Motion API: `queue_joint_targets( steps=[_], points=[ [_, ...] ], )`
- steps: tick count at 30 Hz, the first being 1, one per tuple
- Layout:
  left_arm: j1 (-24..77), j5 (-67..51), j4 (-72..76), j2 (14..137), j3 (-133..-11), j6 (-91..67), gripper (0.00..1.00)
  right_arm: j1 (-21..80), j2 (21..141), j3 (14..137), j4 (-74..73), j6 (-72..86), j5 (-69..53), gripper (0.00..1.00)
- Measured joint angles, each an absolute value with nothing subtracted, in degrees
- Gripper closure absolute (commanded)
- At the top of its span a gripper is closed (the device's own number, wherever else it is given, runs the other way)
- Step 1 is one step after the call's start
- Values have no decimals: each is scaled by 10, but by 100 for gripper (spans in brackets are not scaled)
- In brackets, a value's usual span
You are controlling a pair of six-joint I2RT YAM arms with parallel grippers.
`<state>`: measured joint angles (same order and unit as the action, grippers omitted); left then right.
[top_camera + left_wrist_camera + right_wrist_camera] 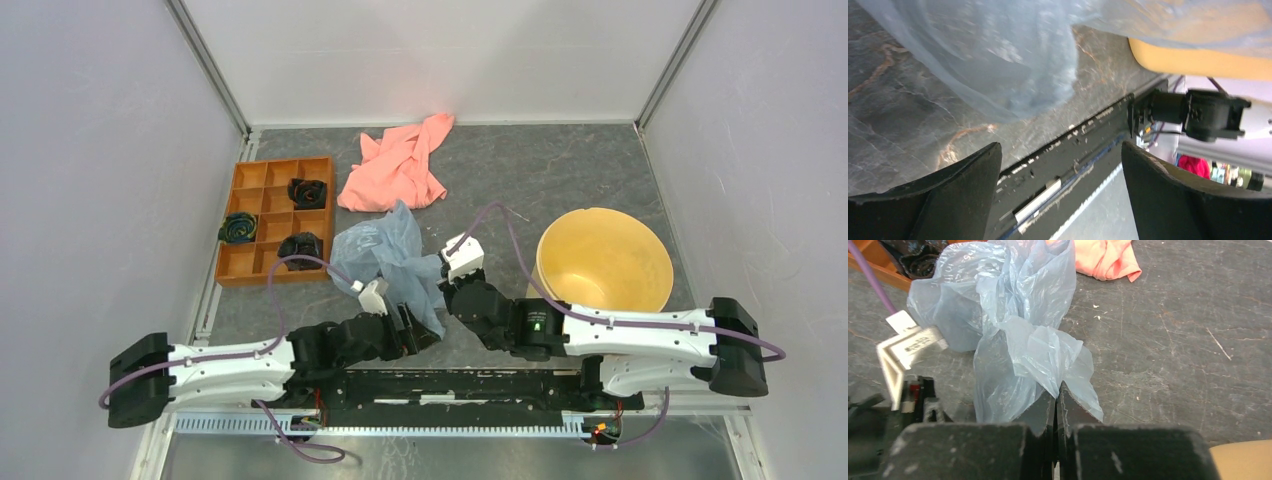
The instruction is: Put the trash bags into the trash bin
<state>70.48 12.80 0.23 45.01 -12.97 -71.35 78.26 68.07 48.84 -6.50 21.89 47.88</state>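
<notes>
The trash bag (385, 250) is a crumpled, translucent bluish-grey film hanging from my right gripper, left of the trash bin (640, 290). The bin is a round cream bucket standing upright. My right gripper (1056, 390) is shut on a fold of the bag (1013, 320) at its near edge. In the top view this gripper (440, 292) is at the bag's right side. My left gripper (1060, 147) is open and empty, with the bag (998, 55) hanging just beyond its fingers. In the top view it (418, 335) sits at the bag's near lower edge.
A salmon-pink cloth (400, 165) lies at the back centre, just behind the bag. An orange compartmented tray (268, 278) with three dark bundles stands at the left. The black mounting rail (460, 385) runs along the near edge. Walls enclose three sides.
</notes>
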Motion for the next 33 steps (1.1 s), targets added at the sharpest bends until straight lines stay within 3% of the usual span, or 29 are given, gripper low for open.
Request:
queue_joint_targets(
  steps=[4, 8, 11, 14, 15, 19, 23, 25, 27, 30, 33],
  points=[
    [708, 172, 61, 508, -116, -743, 9, 782, 665, 479, -65, 231, 470, 100],
    [709, 196, 113, 561, -116, -753, 22, 780, 658, 476, -65, 239, 464, 100],
    [709, 209, 132, 574, -116, -759, 41, 779, 647, 469, -65, 244, 460, 100],
    [709, 222, 128, 568, -117, -766, 73, 778, 634, 459, -66, 247, 459, 100],
    [709, 228, 110, 563, -121, -771, 77, 775, 631, 456, -67, 247, 459, 100],
    [706, 258, -28, 524, -164, -781, 88, 747, 621, 444, -72, 242, 451, 100],
    [642, 250, -176, 503, -239, -764, 90, 658, 630, 443, -80, 210, 421, 100],
    [543, 213, -238, 503, -292, -708, 98, 602, 652, 466, -93, 185, 396, 100],
    [430, 183, -298, 527, -365, -639, 98, 562, 687, 520, -123, 161, 377, 100],
    [310, 165, -413, 642, -605, -517, 98, 529, 753, 682, -170, 105, 375, 99],
    [292, 148, -470, 762, -878, -419, 98, 529, 785, 868, -176, 33, 353, 100]
  ],
)
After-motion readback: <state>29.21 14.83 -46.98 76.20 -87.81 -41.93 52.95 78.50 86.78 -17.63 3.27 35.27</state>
